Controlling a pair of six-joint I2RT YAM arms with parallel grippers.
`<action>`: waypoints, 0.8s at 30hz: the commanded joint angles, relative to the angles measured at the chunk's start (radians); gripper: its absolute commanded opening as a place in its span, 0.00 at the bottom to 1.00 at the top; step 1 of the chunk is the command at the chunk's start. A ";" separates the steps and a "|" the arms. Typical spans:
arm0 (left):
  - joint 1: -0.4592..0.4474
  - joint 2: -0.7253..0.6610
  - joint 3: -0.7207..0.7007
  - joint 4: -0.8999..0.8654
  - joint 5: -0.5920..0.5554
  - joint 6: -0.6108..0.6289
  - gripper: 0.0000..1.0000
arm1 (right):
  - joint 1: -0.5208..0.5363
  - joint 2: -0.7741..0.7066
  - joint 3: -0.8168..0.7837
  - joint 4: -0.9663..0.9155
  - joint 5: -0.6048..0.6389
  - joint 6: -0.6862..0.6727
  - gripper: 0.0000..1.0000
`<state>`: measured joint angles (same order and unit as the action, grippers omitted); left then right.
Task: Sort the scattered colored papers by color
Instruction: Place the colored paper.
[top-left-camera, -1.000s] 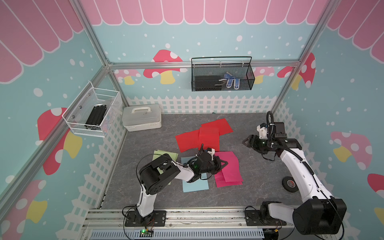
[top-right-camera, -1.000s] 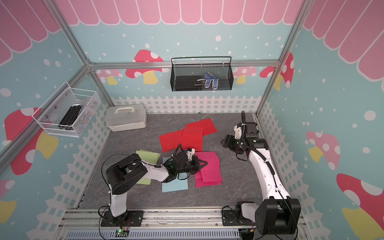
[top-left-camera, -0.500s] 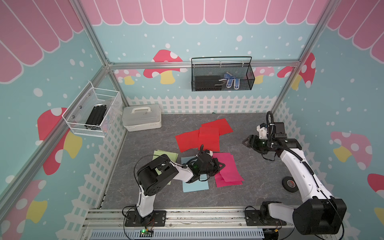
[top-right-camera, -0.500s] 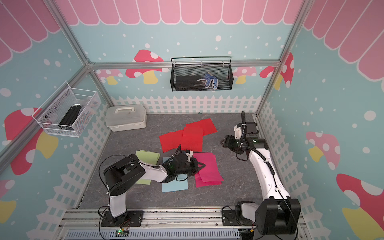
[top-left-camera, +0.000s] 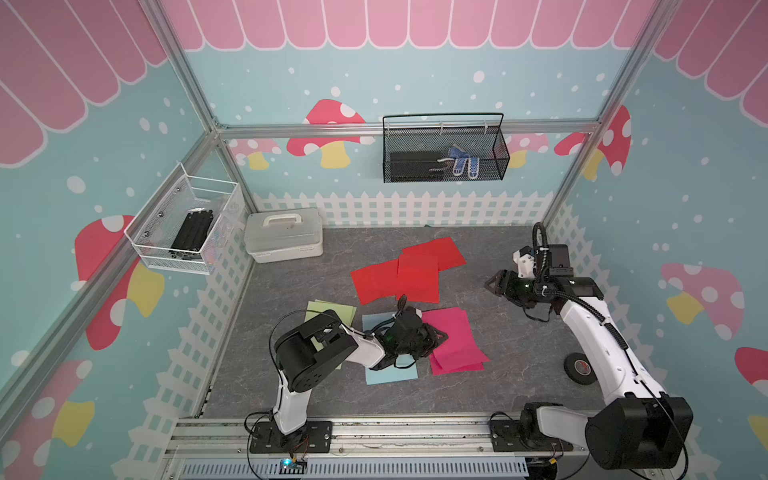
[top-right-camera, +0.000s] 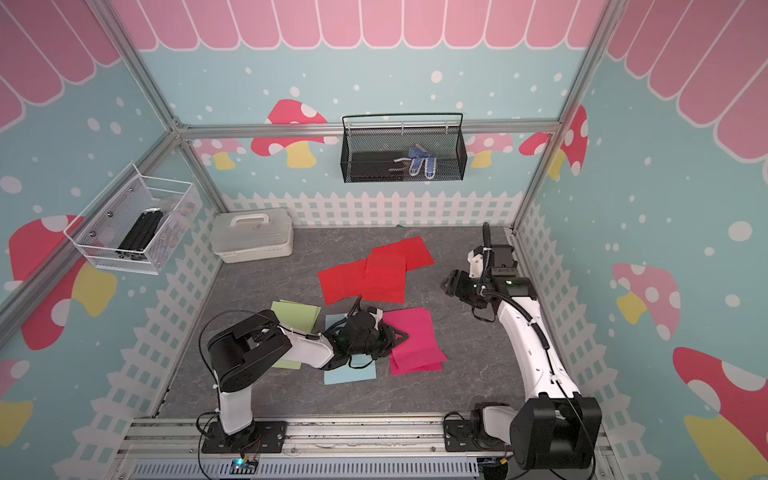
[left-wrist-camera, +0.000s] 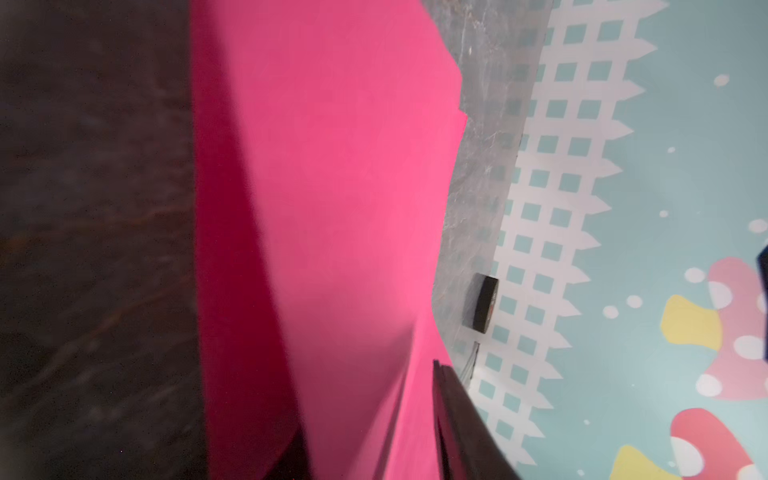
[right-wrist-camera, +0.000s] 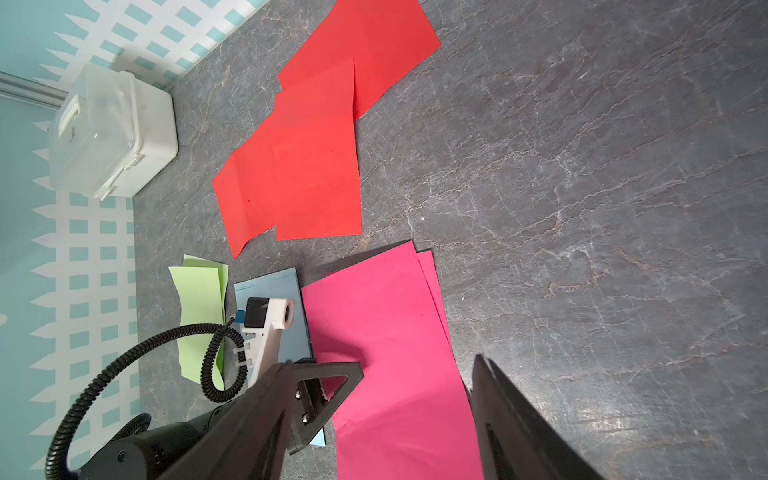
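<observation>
Both top views, pink stack: the magenta-pink rectangular paper sheets (top-left-camera: 457, 345) lie flat on the grey floor. Going from the white lidded plastic box (top-left-camera: 284, 235), they are beyond the red paper sheets (top-left-camera: 409, 270).
Pink stack, long axis: it runs from the rail side toward the back, and the far end leans toward the box.
Left gripper (top-left-camera: 438, 337): it sits at the stack's long edge on the box side and points across the short axis. This is your nearer arm.
Right gripper (top-left-camera: 494, 284): it is raised, well apart from the stack, on the side away from the box.
Left wrist, jaws: they stand apart with the top pink sheet's edge curling up between them. It does not look pinched.
Right wrist, jaws: they are spread wide and empty.
Right wrist, neighbours: the light blue paper sheet (right-wrist-camera: 266, 286) touches the stack's box-side edge, and the light green paper sheets (right-wrist-camera: 199, 291) lie just beyond it toward the box.
Your likely move: back the left arm off along the short axis, toward the box.
</observation>
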<state>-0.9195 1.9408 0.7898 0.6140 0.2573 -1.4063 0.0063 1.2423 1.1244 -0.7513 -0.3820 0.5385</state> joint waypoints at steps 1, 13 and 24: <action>-0.010 -0.043 -0.007 -0.040 -0.015 0.016 0.65 | -0.004 0.005 -0.017 0.004 -0.001 -0.012 0.70; -0.014 -0.122 0.030 -0.258 -0.044 0.093 0.99 | -0.005 0.020 -0.028 0.003 -0.006 0.002 0.70; -0.019 -0.188 0.143 -0.485 -0.070 0.219 0.99 | -0.005 0.036 -0.044 0.004 -0.004 0.009 0.68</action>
<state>-0.9321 1.7725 0.8806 0.2344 0.2089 -1.2510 0.0063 1.2701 1.0943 -0.7471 -0.3820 0.5415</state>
